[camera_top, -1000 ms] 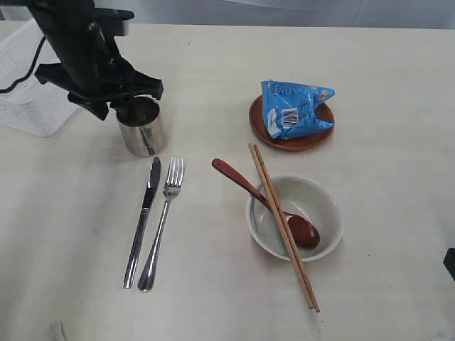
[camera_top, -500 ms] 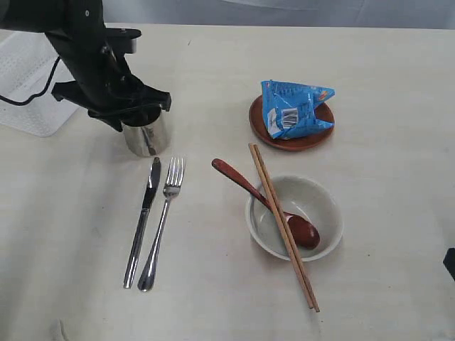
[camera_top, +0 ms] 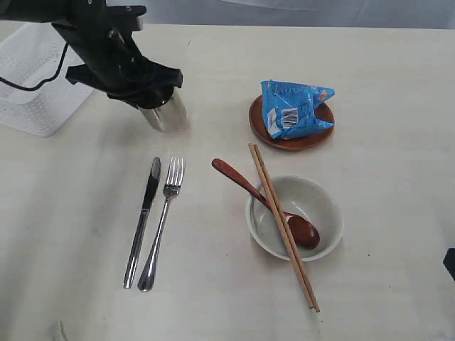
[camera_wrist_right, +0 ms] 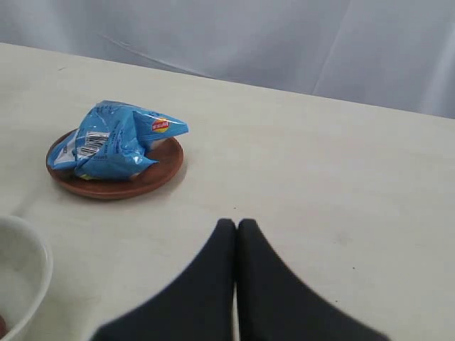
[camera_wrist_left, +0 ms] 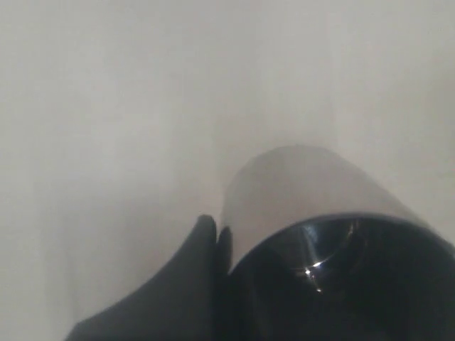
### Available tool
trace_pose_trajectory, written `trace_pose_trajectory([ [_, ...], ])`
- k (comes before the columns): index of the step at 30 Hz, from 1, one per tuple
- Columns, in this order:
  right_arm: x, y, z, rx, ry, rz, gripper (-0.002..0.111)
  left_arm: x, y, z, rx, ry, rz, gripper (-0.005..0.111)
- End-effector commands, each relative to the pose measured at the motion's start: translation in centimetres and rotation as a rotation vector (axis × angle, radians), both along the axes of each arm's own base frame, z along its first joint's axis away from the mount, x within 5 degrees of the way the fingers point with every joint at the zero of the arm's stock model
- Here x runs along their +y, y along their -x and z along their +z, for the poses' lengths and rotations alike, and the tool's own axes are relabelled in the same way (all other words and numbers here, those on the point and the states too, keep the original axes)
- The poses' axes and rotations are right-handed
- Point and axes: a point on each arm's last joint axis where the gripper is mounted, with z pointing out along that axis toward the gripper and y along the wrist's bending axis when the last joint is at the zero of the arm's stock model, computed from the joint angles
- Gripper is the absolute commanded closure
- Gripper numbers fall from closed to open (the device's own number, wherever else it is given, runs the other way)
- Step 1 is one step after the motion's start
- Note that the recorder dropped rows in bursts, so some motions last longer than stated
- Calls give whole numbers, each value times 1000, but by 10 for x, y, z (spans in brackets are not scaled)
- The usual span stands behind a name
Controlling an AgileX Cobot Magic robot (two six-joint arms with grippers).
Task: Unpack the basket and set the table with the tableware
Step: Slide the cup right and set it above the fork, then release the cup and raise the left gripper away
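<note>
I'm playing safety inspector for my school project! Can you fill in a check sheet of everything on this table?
Surface: pale cream table.
Job's things: knife and fork side by side; spoon in bowl, chopsticks across it; plate; white basket at the edge.
Clutter: blue snack packet on plate.
Grippers: left pincer shut on tilted steel cup; right pincer shut, empty.
Cables: black cable over basket.
Surroundings: pale curtain behind table.

No word or number can be read anywhere. On the blue snack packet (camera_top: 295, 108), which lies on the round brown plate (camera_top: 298, 145), a white barcode patch (camera_top: 289, 116) is seen, its digits too small to read. A small red-and-yellow emblem (camera_wrist_right: 161, 126) is printed near one corner; its lettering cannot be made out.
</note>
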Motion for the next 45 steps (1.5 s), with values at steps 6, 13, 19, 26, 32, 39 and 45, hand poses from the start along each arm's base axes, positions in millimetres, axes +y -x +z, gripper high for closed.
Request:
trace_pose_trajectory([
  [6,0,0,0,-8,-3,-8,109,-34,-26,16,60,-107,-146,107],
  [13,0,0,0,-8,-3,-8,109,-69,-30,6,102,-173,-241,107],
  [19,0,0,0,-8,-3,-8,109,-70,-25,4,191,-222,-301,107],
  [26,0,0,0,-8,-3,-8,109,-72,-27,4,159,-207,-306,107],
  [32,0,0,0,-8,-3,-8,109,-73,-29,-9,181,-212,-292,100],
  [39,0,0,0,-8,-3,-8,109,-72,-28,11,128,-195,-290,56],
  [45,0,0,0,-8,-3,-8,109,-58,-17,79,-25,-218,-293,67],
])
